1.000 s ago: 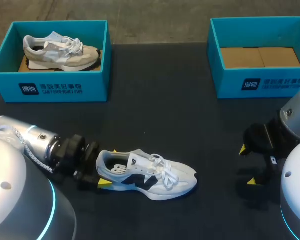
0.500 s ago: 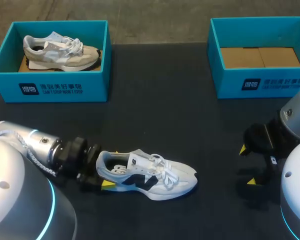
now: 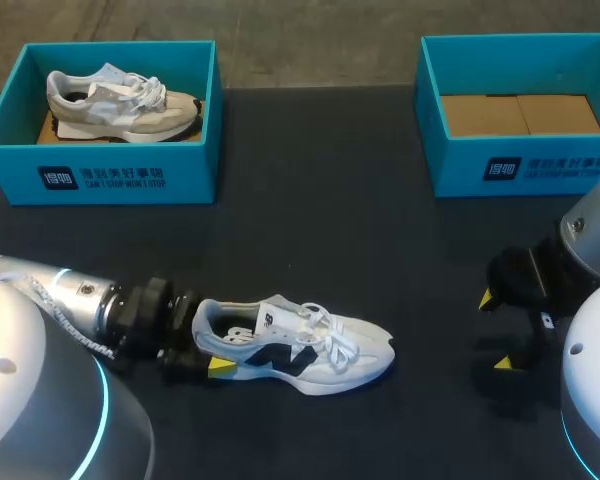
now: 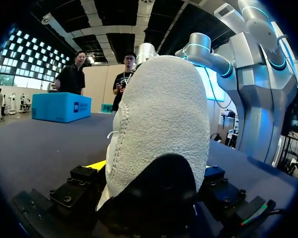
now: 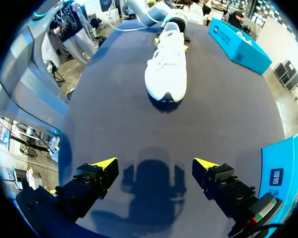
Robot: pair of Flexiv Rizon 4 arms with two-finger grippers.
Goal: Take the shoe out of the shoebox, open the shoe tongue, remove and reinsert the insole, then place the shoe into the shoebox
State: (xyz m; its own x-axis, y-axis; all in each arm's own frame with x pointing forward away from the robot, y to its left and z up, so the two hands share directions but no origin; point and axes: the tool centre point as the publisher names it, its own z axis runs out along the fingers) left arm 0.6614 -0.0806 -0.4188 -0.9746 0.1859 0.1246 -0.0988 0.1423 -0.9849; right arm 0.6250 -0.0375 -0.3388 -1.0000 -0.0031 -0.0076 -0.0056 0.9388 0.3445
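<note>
The white sneaker (image 3: pixel 300 345) with a dark side logo lies on its sole on the dark worktop (image 3: pixel 310 220), near the front edge and left of the middle. Its heel faces the left side and its toe the right, and its laces lie loosely over the tongue. The left gripper (image 3: pixel 218 340) comes in low from the front left corner and is closed on the sneaker's heel, one yellow-tipped finger on each side. In the left wrist view the grey heel fills the space between the fingers (image 4: pixel 97 165) of that gripper (image 4: pixel 152 166), and both press against it. The right gripper (image 3: pixel 494 330) hangs above the worktop near the front right corner, its jaws spread wide and holding nothing. In the right wrist view this gripper (image 5: pixel 154 163) has only bare worktop and its own shadow between its tips, and the sneaker (image 5: pixel 166 67) lies well ahead, toe towards it. At the far left corner a teal left shoebox (image 3: pixel 110 180) holds a beige sneaker (image 3: pixel 120 100). At the far right corner the teal right shoebox (image 3: pixel 520 168) shows only its cardboard floor.
</note>
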